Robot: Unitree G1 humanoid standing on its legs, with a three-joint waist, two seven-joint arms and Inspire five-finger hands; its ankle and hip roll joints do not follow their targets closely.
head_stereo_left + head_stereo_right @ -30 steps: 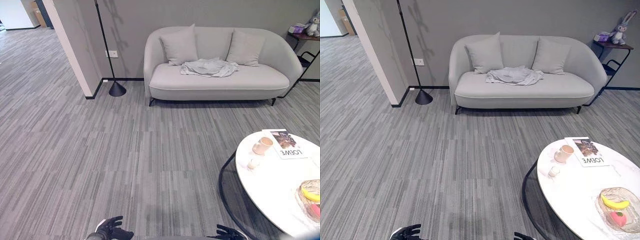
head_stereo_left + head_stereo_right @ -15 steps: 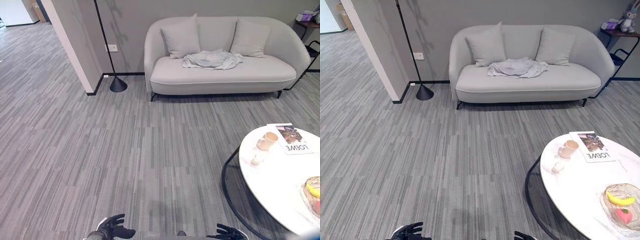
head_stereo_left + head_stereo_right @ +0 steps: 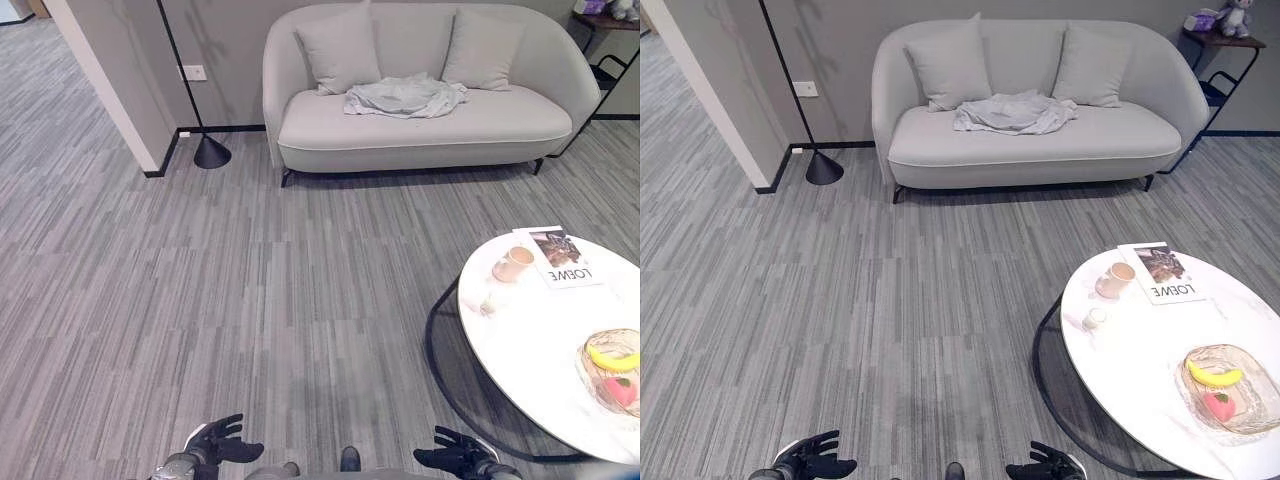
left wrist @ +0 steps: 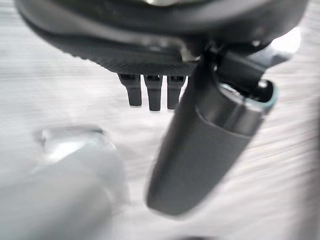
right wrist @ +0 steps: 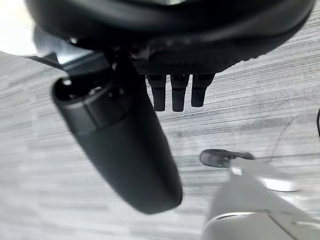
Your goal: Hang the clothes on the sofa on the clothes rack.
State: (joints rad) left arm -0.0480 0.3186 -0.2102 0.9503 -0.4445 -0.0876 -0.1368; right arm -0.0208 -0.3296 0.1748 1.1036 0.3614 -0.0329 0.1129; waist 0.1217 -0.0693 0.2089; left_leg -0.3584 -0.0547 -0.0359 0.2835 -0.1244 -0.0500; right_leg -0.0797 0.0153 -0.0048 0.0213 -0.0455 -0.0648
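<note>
Down low, left hand (image 3: 222,443) and right hand (image 3: 452,455) with fingers loosely spread, holding nothing, partly cut off by the edge. Further right, round table (image 3: 530,352), far side cut off. Way back, crumpled clothes (image 3: 404,96) lying on the sofa (image 3: 420,135) seat between two cushions.

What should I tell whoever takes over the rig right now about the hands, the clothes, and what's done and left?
Left hand and right hand: both open, holding nothing, low over the floor.
Clothes: crumpled light garment on the sofa seat, between the two cushions, across the room.
Round white table stands ahead on the right.
Done: nothing picked up.
Left: reach the sofa, grasp the clothes, hang them on the rack.
</note>
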